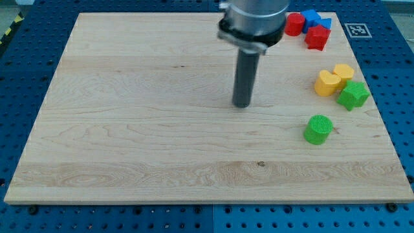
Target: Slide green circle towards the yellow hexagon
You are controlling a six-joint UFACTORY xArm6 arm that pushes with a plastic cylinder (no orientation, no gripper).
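The tip (pixel 242 105) is seen resting on the wooden board (pixel 129 129), well apart from the green circle (pixel 317 129) at the view's right. No gripper is carried, only a rod. The yellow hexagon (pixel 343 71) is found above the circle, touching a yellow heart (pixel 327 83) and a green star (pixel 353 94).

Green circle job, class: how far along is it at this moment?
Done: nothing visible; the green circle sits apart, below the yellow blocks. In hand: my tip rests on bare board, well to the circle's left, touching no block. Left: reaching the circle and pushing it up towards the yellow hexagon.
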